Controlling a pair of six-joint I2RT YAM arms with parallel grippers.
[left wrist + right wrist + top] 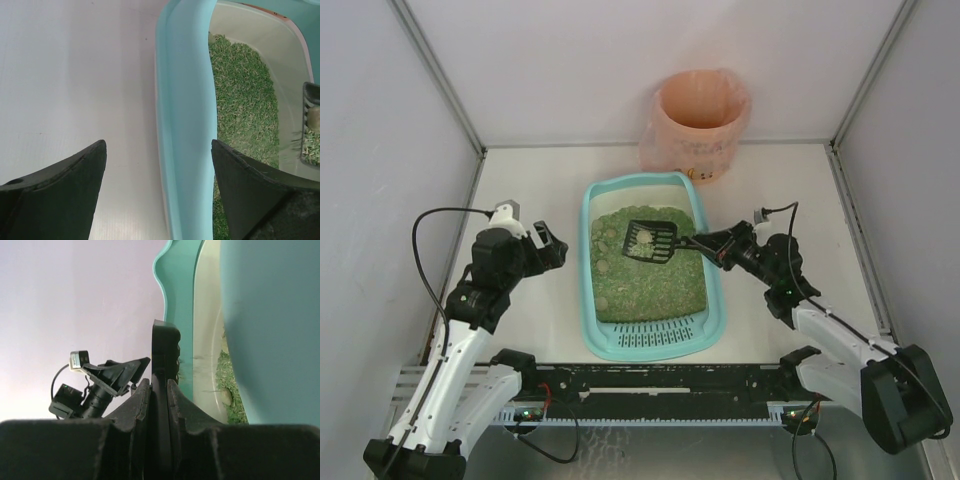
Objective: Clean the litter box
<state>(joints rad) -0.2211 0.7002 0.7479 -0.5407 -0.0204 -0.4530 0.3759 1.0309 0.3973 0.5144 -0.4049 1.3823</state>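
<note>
— So, where did we have the litter box [587, 270] at that point?

— Flat on the table [775, 190], midway across it, its slotted grate end [655, 338] toward us and the pink-bagged bin [700, 115] just beyond its far end.

— And our right gripper [706, 243]?

— Clamped tight on the handle [161, 370] of the black scoop [663, 243]; our wrist view showed that handle pinched in its closed jaws. We held the scoop head over the litter [650, 285] in the far half of the box, roughly level, we judged so that the pale clump [642, 238] lying in it would not roll off.

— Why was our left gripper [556, 248] spread so wide?

— It held nothing. Its jaws gaped in the air over the table, both to the left of the box. They did not touch the plastic. We read it as standing ready to steady the box against the scoop's dragging.

— What was left to do?

— Carrying the clump to the bin, we reckoned; its mouth stood high, so lifting without tipping mattered.
</note>
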